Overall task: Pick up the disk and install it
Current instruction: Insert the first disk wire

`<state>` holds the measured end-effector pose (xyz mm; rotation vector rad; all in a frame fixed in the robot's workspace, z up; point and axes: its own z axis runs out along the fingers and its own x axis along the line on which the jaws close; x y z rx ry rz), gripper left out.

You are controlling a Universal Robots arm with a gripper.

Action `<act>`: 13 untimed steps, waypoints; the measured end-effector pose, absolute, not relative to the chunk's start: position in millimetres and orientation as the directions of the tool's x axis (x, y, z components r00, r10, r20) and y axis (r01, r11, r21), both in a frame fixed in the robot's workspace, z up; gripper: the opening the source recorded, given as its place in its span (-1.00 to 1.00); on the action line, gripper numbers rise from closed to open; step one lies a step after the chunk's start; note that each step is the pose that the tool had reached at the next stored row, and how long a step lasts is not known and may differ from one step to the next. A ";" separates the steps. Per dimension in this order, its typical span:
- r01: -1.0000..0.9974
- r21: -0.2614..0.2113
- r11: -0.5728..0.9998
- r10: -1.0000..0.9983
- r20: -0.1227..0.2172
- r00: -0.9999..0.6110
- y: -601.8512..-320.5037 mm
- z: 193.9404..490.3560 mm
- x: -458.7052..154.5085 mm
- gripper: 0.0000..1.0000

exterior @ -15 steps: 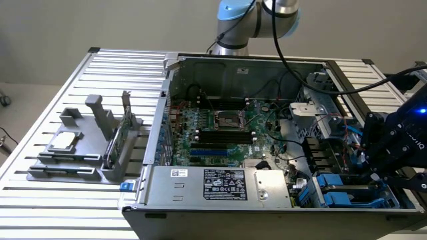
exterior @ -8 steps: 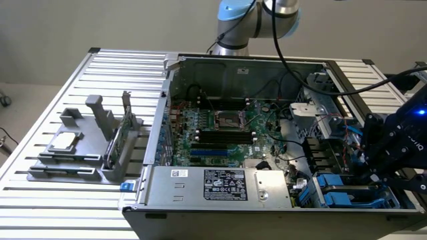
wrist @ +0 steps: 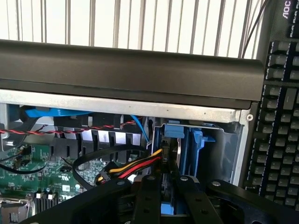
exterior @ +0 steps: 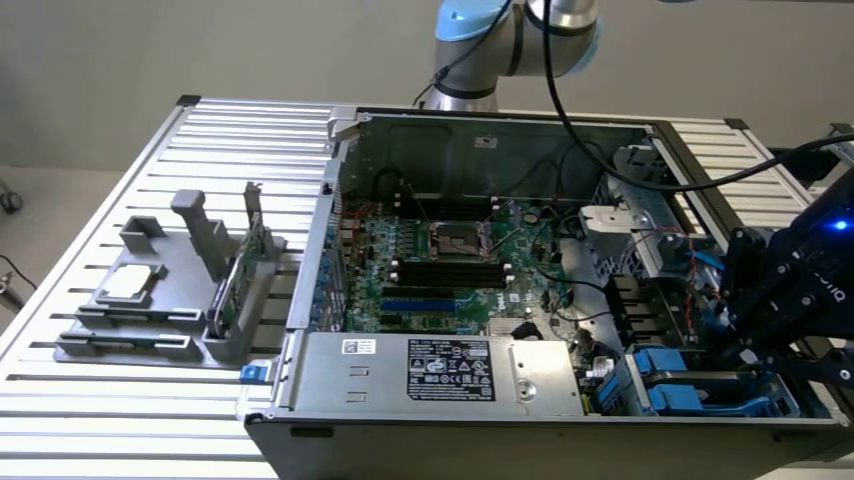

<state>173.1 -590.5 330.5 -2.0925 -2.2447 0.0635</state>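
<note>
Biggest first: slatted metal table (exterior: 80, 400), w/ the open PC case (exterior: 481, 140) lying on its side on it, insides facing up. Arm's grey-and-blue joint (exterior: 514, 40) sits behind the case's far wall, and a black cable runs down from it toward the exterior view's right.

Inside the case you've got the green motherboard (exterior: 441, 270) across the middle, w/ an empty CPU socket (exterior: 447, 238) near its centre. The silver PSU (exterior: 441, 370) lies along the near edge, label up. A black keyboard (wrist: 280, 121) lies just outside the case wall beside the drive bay.

On the table at the exterior view's left, well apart from the case, is a grey holder (exterior: 160, 300). It carries a small square silver chip (exterior: 134, 283) lying flat and a thin green card (exterior: 238, 275) standing on edge.

Gripper (exterior: 745, 355): black, blue light on its body, down in the near corner of the case at the exterior view's right, over the drive bay. In the wrist view its two fingers (wrist: 147, 196) stand close together w/ a blue part between them. They look clenched on the disk (wrist: 183, 142), tho the contact pt itself is partly hidden.

The disk is seen edge-on, upright, blue rails showing, its far end inside the grey bay walls. A yellow/red/black wire bundle (wrist: 140, 164) runs just beside it.
</note>
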 end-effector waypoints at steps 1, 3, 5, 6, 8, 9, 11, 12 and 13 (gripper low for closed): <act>0.994 -0.079 0.071 0.997 0.024 -0.069 -590.5 330.4 172.9 -0.64; 0.994 -0.078 0.071 0.997 0.024 -0.069 -590.5 330.4 172.5 -0.64; 0.994 -0.078 0.071 0.997 0.024 -0.069 -590.5 330.5 172.3 -0.64; 0.994 -0.078 0.071 0.997 0.024 -0.069 -590.5 330.6 172.2 -0.64; 0.994 -0.078 0.071 0.997 0.025 -0.069 -590.5 330.9 172.0 -0.64; 0.994 -0.078 0.071 0.997 0.025 -0.069 -590.6 331.2 171.9 -0.64; 0.994 -0.078 0.071 0.997 0.024 -0.069 -590.6 332.4 171.8 -0.61; 0.994 -0.078 0.071 0.997 0.024 -0.069 -590.6 333.0 171.8 -0.47; 0.994 -0.078 0.071 0.997 0.024 -0.069 -590.7 334.2 171.7 -0.47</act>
